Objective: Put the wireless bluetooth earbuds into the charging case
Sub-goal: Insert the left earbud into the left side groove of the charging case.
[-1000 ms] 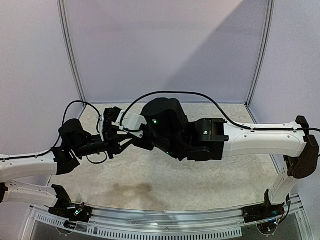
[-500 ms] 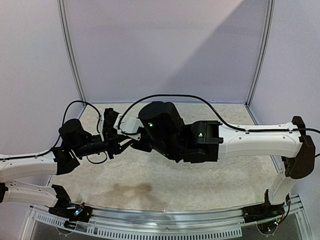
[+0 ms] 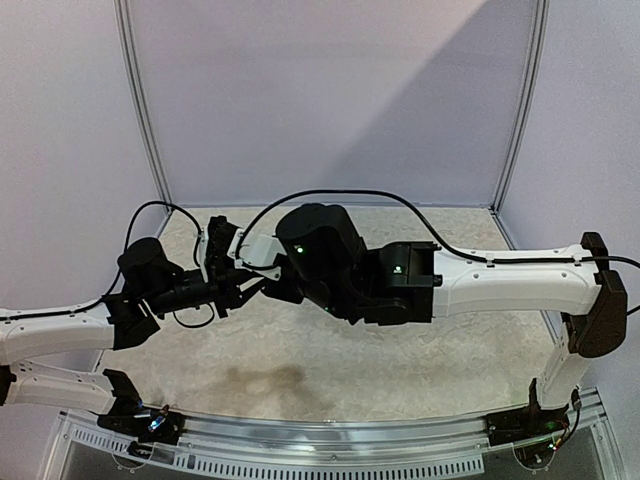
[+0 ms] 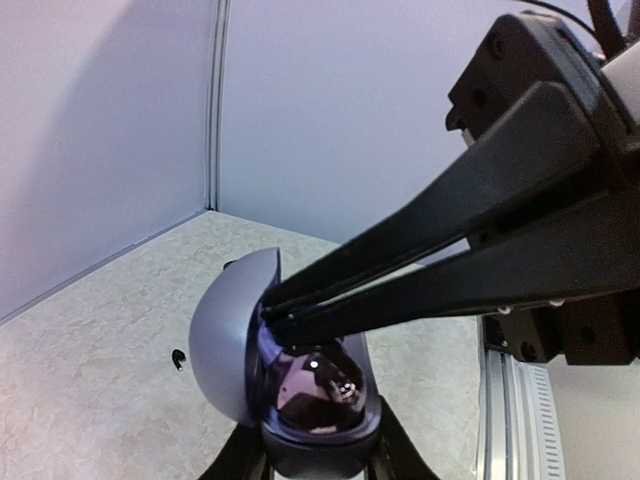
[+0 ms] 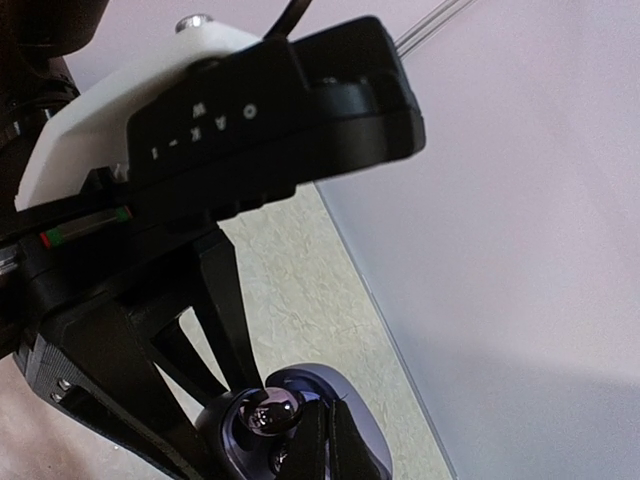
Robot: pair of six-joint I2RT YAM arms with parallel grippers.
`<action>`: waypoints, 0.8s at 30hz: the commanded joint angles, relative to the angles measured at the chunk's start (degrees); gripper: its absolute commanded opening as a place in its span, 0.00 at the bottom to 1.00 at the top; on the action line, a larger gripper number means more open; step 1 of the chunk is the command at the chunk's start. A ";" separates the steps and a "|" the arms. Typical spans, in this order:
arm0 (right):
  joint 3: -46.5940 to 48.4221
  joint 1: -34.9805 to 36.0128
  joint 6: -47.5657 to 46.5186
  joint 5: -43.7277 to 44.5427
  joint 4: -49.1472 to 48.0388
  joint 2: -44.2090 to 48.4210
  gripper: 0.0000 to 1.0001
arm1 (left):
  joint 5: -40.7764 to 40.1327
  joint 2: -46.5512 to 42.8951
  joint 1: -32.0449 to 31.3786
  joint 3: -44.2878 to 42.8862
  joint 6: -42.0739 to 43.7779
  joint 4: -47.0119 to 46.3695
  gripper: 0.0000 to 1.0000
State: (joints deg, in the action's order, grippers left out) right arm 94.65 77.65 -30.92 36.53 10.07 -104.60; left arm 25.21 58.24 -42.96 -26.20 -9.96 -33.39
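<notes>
- Tightly pinched, the right gripper (image 4: 272,316) has its two long black fingers closed tip to tip. The tips reach into the open charging case (image 4: 330,445), just under the edge of its raised lid (image 4: 225,340). Whether anything tiny sits between them cannot be told.
- The left gripper (image 4: 318,463) clasps the base of the case from both sides and holds it up above the table (image 3: 400,350), with the lid swung up on the left in the left wrist view.
- Inside the case, what looks like a glossy rounded earbud (image 5: 268,412) lies in one socket, just beside the right fingertips. Reflections blur its outline.
- A small black piece (image 4: 178,358) lies loose on the table, left of the case in the left wrist view and well apart from it.
- Pale walls (image 3: 330,100) close the table at the back and on both sides, with metal posts (image 3: 140,110) at the back corners and a front rail (image 3: 330,440) along the near edge. The grippers meet nearer the left wall than the right, and a broad stretch of beige surface shows between them and the rail.
- From above, the right arm's black wrist (image 3: 320,260) covers the case and both sets of fingertips. The right wrist view cuts the case off at its bottom edge, and the left wrist view shows only the tops of the left fingers.
</notes>
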 commanded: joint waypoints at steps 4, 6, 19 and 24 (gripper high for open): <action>-2.26 -1.32 1.81 0.69 1.62 0.68 0.00 | 0.54 -0.93 0.07 -1.06 -0.25 -1.47 0.00; -2.43 -1.37 1.68 0.72 1.47 0.64 0.00 | 0.54 -0.74 0.07 -1.08 -0.28 -1.57 0.00; -2.67 -1.35 0.86 -0.83 2.41 0.30 0.13 | -0.55 -0.58 0.07 -1.40 -0.28 -2.23 0.00; -2.76 -1.39 1.07 -1.27 3.67 0.44 0.14 | -1.09 -0.45 0.22 -1.42 -0.86 -2.72 0.00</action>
State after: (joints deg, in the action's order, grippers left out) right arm 93.30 77.08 -30.26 36.07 9.63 -104.53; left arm 24.58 58.26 -42.94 -26.20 -10.41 -32.23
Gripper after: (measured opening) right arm 0.133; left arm 0.252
